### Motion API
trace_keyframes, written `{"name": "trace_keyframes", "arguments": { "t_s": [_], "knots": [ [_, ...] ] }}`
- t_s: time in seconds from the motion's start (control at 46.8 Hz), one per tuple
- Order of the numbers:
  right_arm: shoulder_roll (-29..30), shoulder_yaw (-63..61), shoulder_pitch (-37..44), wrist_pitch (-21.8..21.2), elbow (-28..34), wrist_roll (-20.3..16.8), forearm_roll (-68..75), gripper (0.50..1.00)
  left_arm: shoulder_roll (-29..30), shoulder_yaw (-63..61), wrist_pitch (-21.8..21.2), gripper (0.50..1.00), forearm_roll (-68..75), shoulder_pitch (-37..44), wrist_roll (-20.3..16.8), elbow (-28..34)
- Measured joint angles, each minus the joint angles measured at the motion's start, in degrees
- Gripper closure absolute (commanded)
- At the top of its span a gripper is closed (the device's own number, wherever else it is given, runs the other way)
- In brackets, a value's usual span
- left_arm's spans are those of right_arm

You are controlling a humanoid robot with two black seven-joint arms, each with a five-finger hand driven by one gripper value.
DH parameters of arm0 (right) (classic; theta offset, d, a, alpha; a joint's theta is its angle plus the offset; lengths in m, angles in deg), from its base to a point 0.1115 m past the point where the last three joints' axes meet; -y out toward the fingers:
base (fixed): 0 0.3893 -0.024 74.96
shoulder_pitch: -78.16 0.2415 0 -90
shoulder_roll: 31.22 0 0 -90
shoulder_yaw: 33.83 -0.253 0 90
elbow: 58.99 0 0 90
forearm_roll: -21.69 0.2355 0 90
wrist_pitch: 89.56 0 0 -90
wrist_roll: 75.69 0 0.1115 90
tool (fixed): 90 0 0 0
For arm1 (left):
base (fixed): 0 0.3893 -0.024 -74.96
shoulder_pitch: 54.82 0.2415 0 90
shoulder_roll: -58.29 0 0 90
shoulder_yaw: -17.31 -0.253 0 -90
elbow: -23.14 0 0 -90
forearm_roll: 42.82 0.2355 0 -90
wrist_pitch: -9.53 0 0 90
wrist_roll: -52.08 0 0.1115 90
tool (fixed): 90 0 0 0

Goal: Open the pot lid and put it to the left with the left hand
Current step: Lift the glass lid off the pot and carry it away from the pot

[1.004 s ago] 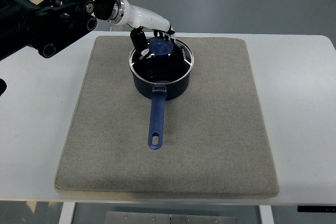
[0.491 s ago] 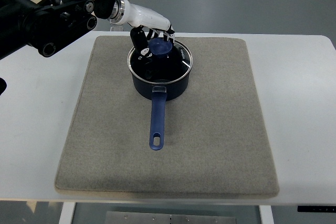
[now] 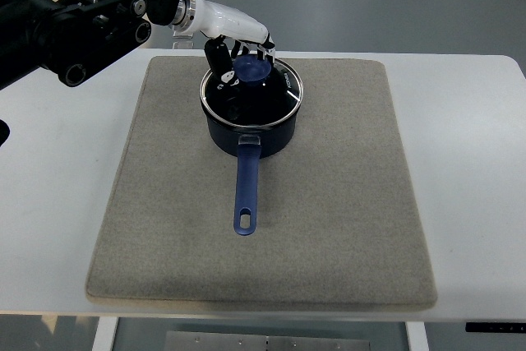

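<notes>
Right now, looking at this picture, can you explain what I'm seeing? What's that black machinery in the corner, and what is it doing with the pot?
This is one camera on a humanoid robot, looking steeply down at its work table. The black machinery at the top left is the robot's left arm, ending in a white and black left hand with fingers. The other arm is out of view. On the white table lies a grey mat, and on it stands a dark blue saucepan with its long handle pointing toward the camera. A glass lid with a blue knob covers the pan. The hand's fingers are closed around that knob, and the lid looks slightly tilted, as if being lifted off.
</notes>
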Motion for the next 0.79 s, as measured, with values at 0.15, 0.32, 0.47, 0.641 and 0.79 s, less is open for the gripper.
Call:
{"name": "trace_keyframes", "arguments": {
  "t_s": [0.15,0.32,0.47,0.641,0.79],
  "knots": [
    [0.0,0.0,0.0,0.0,0.0,0.0,0.0,0.585,0.8,0.1,0.0,1.000,-0.1,0.0,0.0,-0.1],
    [0.0,0.0,0.0,0.0,0.0,0.0,0.0,0.585,3.5,0.2,0.0,1.000,-0.2,0.0,-0.1,-0.1],
    [0.0,0.0,0.0,0.0,0.0,0.0,0.0,0.585,6.5,0.6,-0.5,1.000,-0.6,0.0,-0.4,-0.2],
    [0.0,0.0,0.0,0.0,0.0,0.0,0.0,0.585,10.4,1.8,-1.0,1.000,-0.8,0.9,-0.8,-0.9],
    [0.0,0.0,0.0,0.0,0.0,0.0,0.0,0.585,13.5,1.9,-1.0,1.000,-0.8,3.0,-0.8,-1.8]
  ]
}}
